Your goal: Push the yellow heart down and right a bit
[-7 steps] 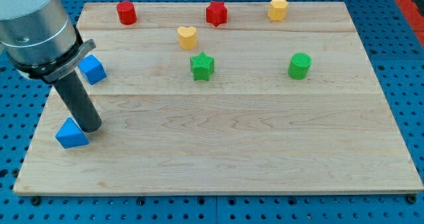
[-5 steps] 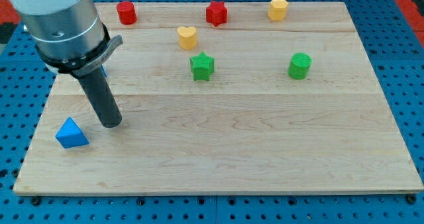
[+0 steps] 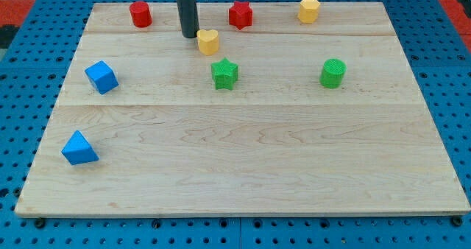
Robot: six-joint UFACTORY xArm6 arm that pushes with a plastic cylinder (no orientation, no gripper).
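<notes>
The yellow heart (image 3: 209, 40) lies on the wooden board near the view's top, left of centre. My tip (image 3: 189, 35) stands just up and left of the heart, very close to its upper left edge; contact cannot be made out. The rod rises straight to the view's top edge. A green star (image 3: 224, 74) sits just below and right of the heart.
A red cylinder (image 3: 140, 14), a red star (image 3: 240, 15) and a yellow hexagon block (image 3: 309, 9) line the top of the board (image 3: 243, 168). A green cylinder (image 3: 333, 73) is at the right. A blue cube (image 3: 101, 77) and a blue triangle (image 3: 79, 148) are at the left.
My tip has moved from beside the blue triangle at lower left up and right to the yellow heart's upper left. No block has visibly moved in the last half second.
</notes>
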